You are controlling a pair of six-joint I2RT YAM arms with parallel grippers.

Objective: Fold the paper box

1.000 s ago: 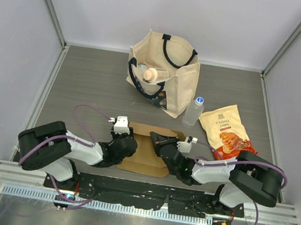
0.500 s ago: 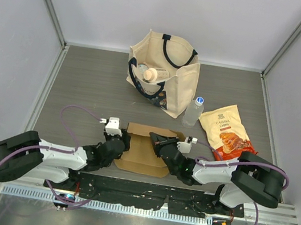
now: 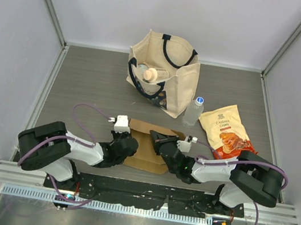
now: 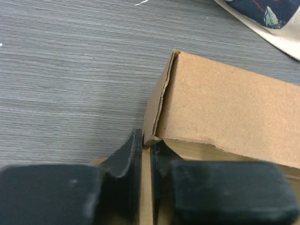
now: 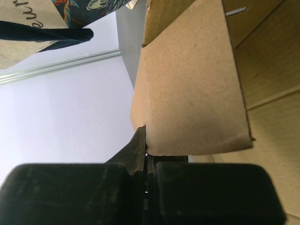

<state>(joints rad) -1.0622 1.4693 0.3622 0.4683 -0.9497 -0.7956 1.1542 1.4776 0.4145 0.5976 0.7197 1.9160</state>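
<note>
seen from above, much of the thin plain brown kraft cardboard box blank (image 3: 145,153) is covered by the two wrists, so its flaps and creases are hard to make out there. it lies on the grey wood-grain table (image 3: 87,79) near the front edge, between the arms. it is close to the cream canvas tote bag (image 3: 169,84) at the back, and to the clear plastic water bottle (image 3: 193,111) and the orange-and-cream snack pouch (image 3: 227,132) to the right. both arms reach low over the table, forearms angled inward toward each other. the left gripper (image 4: 146,149) has its black jaws drawn to a narrow slit, pinching a thin cardboard edge at the corner of a raised panel; how deep the edge goes is hidden. the right gripper (image 5: 145,146) has its jaws nearly together, nipping the lower corner of an upright folded panel, and the rest of the box is cut off by the frame.
</note>
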